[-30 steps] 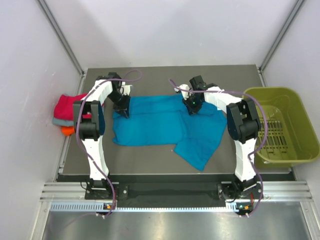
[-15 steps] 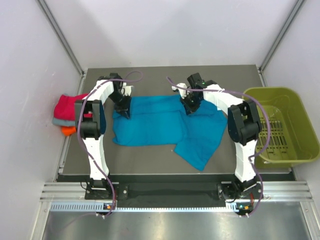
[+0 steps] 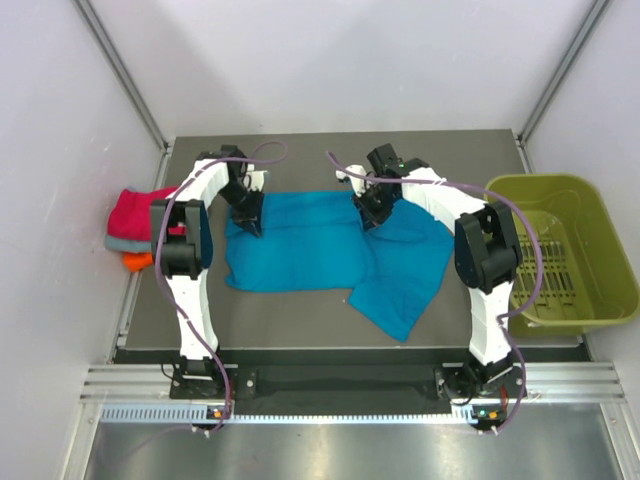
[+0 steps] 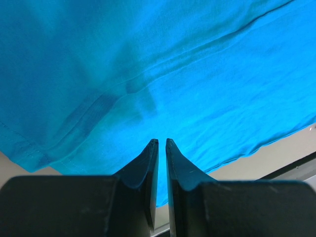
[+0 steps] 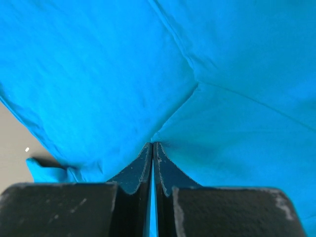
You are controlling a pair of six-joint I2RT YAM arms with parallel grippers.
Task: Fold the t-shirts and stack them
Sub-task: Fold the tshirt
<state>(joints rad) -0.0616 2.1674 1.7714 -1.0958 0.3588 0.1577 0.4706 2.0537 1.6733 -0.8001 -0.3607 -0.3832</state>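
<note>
The teal-blue t-shirt (image 3: 310, 250) lies spread across the middle of the table, with one part folded toward the front right. It fills the left wrist view (image 4: 173, 64) and the right wrist view (image 5: 98, 74). My left gripper (image 3: 248, 222) is over the shirt's left part. Its jaws (image 4: 161, 141) are shut to a hairline gap over the cloth, and no cloth shows between them. My right gripper (image 3: 366, 214) is over the middle of the shirt, shut on a pinch of teal cloth (image 5: 152, 144). Folded magenta-red (image 3: 135, 208), grey (image 3: 120, 243) and orange (image 3: 135, 261) shirts are stacked at the left.
An olive-green plastic bin (image 3: 590, 300) stands at the right table edge. The stack of folded shirts sits against the left wall. Bare grey table (image 3: 300, 310) shows in front of the teal shirt and behind it.
My right gripper has moved left across the middle of the shirt, drawing the pinched cloth with it. My left gripper has stayed in place.
</note>
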